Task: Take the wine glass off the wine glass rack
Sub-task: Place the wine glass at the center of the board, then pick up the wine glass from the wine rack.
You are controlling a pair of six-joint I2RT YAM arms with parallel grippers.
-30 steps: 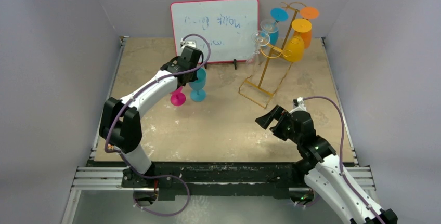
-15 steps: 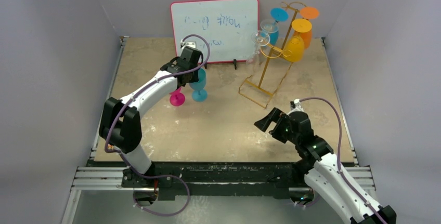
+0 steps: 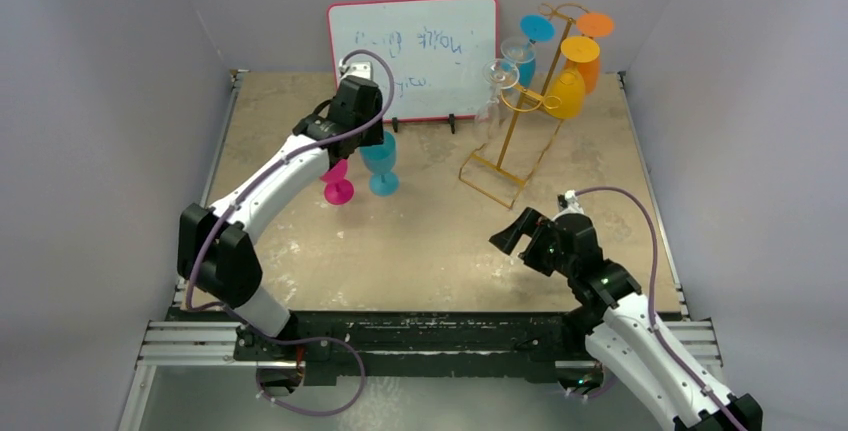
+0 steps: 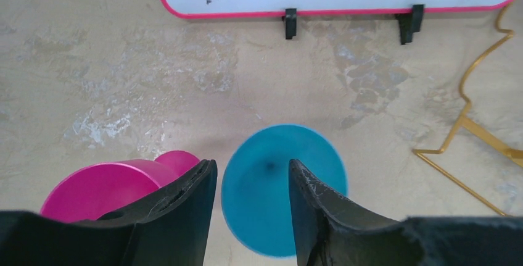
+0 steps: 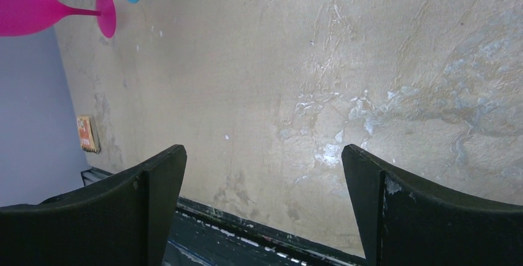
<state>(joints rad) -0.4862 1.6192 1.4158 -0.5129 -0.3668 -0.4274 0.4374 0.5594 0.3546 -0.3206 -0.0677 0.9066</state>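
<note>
The wine glass rack [image 3: 513, 131] stands at the back right of the bench [image 3: 420, 251], its post leaning. Glasses hang from its hooks foot up and bowl down, so each long axis runs roughly up and down. Two clear glasses [image 3: 499, 74] are on the rack's left side, a blue one is near the top, and orange and yellow ones are on its right side.

Well left of the rack, a blue glass [image 3: 381, 163] and a pink glass [image 3: 338, 185] stand upright on the bench. The left tool [image 4: 251, 166] hangs above the blue one, jaws parted and released. From it the clear glasses lie to the right.

The right tool [image 5: 262, 152] is on the rack's near side, spread wide and holding nothing. Neither arm looks clearly nearer. The left-side glasses probably suit the left arm and the right-side ones the right arm.
</note>
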